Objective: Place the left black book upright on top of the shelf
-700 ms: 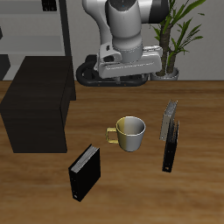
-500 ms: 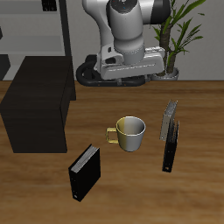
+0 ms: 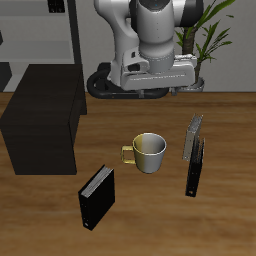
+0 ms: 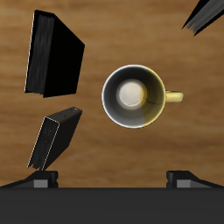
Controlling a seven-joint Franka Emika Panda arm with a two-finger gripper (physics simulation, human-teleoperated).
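Left black book (image 3: 194, 166) upright on table (image 3: 232, 222) toward front edge, empty-handed so far, just in front of thin grey book (image 3: 193, 135), maybe touching, hard to tell. Other black book (image 3: 97, 196) across the front, well apart. Mug (image 3: 149, 151) between them, slightly farther back. Shelf (image 3: 44, 118) beyond, flat top bare. Gripper (image 3: 150, 86) hovering high at the back, above mug (image 4: 132, 96), fingers (image 4: 39, 180) spread wide, holding nothing. Potted plant (image 3: 201, 38) behind.

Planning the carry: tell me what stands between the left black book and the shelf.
The mug stands on the table between the left black book and the shelf; carry above it. Nothing visible blocks the gripper.
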